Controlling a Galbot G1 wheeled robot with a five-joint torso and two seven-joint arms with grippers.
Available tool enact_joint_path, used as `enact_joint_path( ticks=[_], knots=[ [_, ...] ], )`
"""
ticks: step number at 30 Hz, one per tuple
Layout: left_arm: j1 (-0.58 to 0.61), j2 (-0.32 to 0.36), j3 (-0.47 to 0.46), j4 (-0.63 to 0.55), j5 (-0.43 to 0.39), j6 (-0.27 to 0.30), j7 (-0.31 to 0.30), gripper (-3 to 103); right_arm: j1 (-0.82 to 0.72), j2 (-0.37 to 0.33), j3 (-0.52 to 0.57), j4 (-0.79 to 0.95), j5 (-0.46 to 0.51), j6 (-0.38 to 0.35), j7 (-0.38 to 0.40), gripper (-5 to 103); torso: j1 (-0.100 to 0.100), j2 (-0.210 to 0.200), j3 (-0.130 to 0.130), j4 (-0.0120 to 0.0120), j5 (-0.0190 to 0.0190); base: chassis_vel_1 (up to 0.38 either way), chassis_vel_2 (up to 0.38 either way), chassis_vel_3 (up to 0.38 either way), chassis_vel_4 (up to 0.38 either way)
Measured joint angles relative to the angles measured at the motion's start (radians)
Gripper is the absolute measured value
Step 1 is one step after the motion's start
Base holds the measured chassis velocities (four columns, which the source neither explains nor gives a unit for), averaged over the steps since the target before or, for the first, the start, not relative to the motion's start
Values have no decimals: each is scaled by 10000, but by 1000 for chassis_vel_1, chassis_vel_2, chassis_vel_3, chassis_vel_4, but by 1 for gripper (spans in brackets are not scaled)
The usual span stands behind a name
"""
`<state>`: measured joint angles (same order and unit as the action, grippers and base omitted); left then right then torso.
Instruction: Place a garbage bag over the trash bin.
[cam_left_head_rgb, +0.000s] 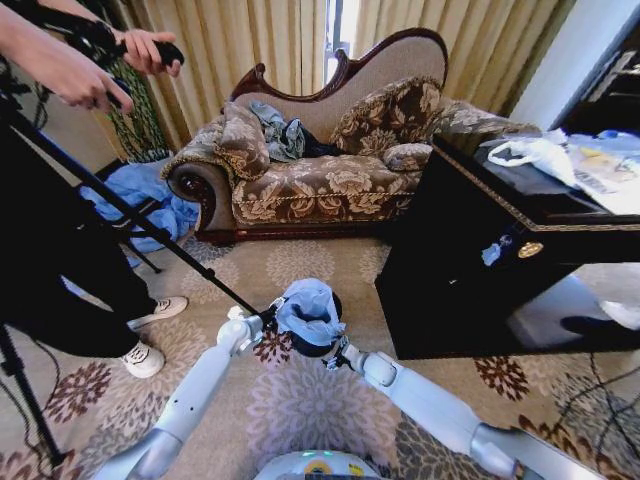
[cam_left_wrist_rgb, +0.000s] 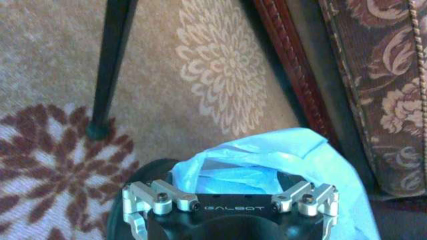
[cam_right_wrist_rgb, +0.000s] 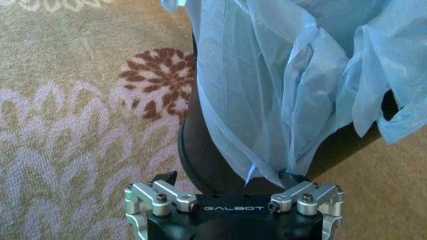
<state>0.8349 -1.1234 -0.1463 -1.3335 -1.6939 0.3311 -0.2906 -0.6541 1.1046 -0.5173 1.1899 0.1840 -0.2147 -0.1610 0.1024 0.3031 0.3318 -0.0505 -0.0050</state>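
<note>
- Head view: the small black plain cylindrical trash bin (cam_left_head_rgb: 318, 345) stands on the patterned beige carpet (cam_left_head_rgb: 300, 265), between the robot's two white arms.
- The thin, crinkly pale blue translucent plastic garbage bag (cam_left_head_rgb: 308, 310) is heaped over the bin's mouth and hides most of the rim; a dark arc of bin wall shows below it.
- The left gripper (cam_left_head_rgb: 262, 322) sits at the bin's left side, touching the bag's edge; the right gripper (cam_left_head_rgb: 336, 352) sits at the bin's lower right rim. Both sets of fingers stand wide open.
- A black tripod leg (cam_left_head_rgb: 150, 230) slants down to the carpet just beside the left gripper.
- Behind stand an ornate floral upholstered sofa with a dark carved wooden frame (cam_left_head_rgb: 320, 185), a deep-blue cloth heap (cam_left_head_rgb: 140, 205) on the floor to its left, and a black cabinet (cam_left_head_rgb: 470, 270) on the right with a white plastic bag (cam_left_head_rgb: 535, 155) on top.
- Left wrist view: the left gripper (cam_left_wrist_rgb: 230, 212) is pressed against the bin (cam_left_wrist_rgb: 130, 200), with the bag (cam_left_wrist_rgb: 267, 160) bunched straight ahead of it; its fingers are wide open and clasp nothing.
- The tripod leg (cam_left_wrist_rgb: 110, 65) ends on the carpet nearby, and the sofa's wooden base (cam_left_wrist_rgb: 287, 65) runs just behind the bag.
- Right wrist view: the right gripper (cam_right_wrist_rgb: 267, 186) is at the bin's wall (cam_right_wrist_rgb: 200, 160), and the bag (cam_right_wrist_rgb: 287, 85) drapes down the outside of the bin, narrowing to a gathered point that ends right at the gripper; it is wide open, not clenched on that tip of plastic.
</note>
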Motion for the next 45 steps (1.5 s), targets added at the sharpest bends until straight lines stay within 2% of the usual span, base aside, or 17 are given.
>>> enact_joint_path(
  ticks=[7, 9, 11, 12, 14, 15, 18, 19, 20, 22, 24, 25, 26, 28, 35, 40, 45],
  knots=[
    [167, 285, 87, -178, 414, 25, 335, 100, -61, 64, 160, -57, -40, 80, 27, 99, 0, 0, 0, 0, 0, 0, 0, 0, 0],
    [237, 451, 249, -289, 1061, -6, 613, 100, -102, 70, 207, -46, -46, 128, 52, 99, 0, 0, 0, -1, 0, 0, 0, 0, 0],
    [332, 739, 445, -387, 2148, -180, 1061, 100, -171, 67, 274, 43, -45, 135, 69, 99, 0, 0, 0, -2, 0, 0, 0, 0, 0],
    [332, 739, 445, -387, 2148, -180, 1061, 100, -171, 67, 274, 43, -45, 135, 69, 99, 0, 0, 0, -2, 0, 0, 0, 0, 0],
    [545, 1147, 594, -594, 3711, -586, 1816, 100, -248, 6, 295, 281, 8, 106, 98, 99, 0, 0, 0, 0, -1, 0, 0, 0, 0],
    [545, 1147, 594, -594, 3711, -586, 1816, 100, -248, 6, 295, 281, 8, 106, 98, 99, 0, 0, 0, 0, -1, 0, 0, 0, 0],
    [779, 1568, 581, -982, 5199, -1029, 2486, 103, -289, -29, 301, 468, 73, 55, 121, 99, 0, 0, 0, 1, 0, 0, 0, 0, 0],
    [812, 1839, 587, -1139, 6157, -1349, 2847, 100, -290, -26, 308, 510, 87, 45, 138, 99, 0, 0, 0, 1, -1, 0, 0, 0, 0],
    [812, 1839, 587, -1139, 6157, -1349, 2847, 100, -290, -26, 308, 510, 87, 45, 138, 99, 0, 0, 0, 1, -1, 0, 0, 0, 0],
    [682, 2192, 648, -1226, 7470, -2078, 3417, 97, -269, -30, 307, 547, 114, 31, 144, 99, 0, 0, 0, 3, 0, 0, 0, 0, 0],
    [385, 2450, 774, -1247, 8330, -2607, 3804, 97, -209, -56, 281, 575, 158, 23, 149, 99, 0, 0, 0, 2, 1, 0, 0, 0, 0],
    [385, 2450, 774, -1247, 8330, -2607, 3804, 97, -209, -56, 281, 575, 158, 23, 149, 99, 0, 0, 0, 2, 1, 0, 0, 0, 0],
    [32, 2606, 974, -1116, 9030, -3092, 4056, 96, -166, -54, 270, 540, 155, 35, 139, 99, 0, 0, -1, 1, 2, 0, 0, 0, 0],
    [-275, 2774, 1156, -938, 9890, -3547, 4304, 96, -61, 20, 192, 325, 145, 98, 92, 99, 0, 0, 0, -6, -4, 0, 0, 0, 0],
    [-714, 3240, 1822, -607, 11037, -3905, 4784, 94, 275, 524, -135, -379, 73, 379, -108, 99, 0, 0, 0, 4, -3, 0, 0, 0, 0],
    [-1104, 3314, 2236, -372, 11057, -3979, 5132, 92, 349, 716, -238, -612, 60, 445, -162, 99, 0, 0, 0, 3, 3, 0, 0, 0, 0],
    [-2316, 3091, 3334, 476, 11176, -4363, 5360, 85, 293, 755, -89, -738, -6, 543, -173, 99, 0, 0, 0, 1, 2, 0, 0, 0, 0]
  ],
)
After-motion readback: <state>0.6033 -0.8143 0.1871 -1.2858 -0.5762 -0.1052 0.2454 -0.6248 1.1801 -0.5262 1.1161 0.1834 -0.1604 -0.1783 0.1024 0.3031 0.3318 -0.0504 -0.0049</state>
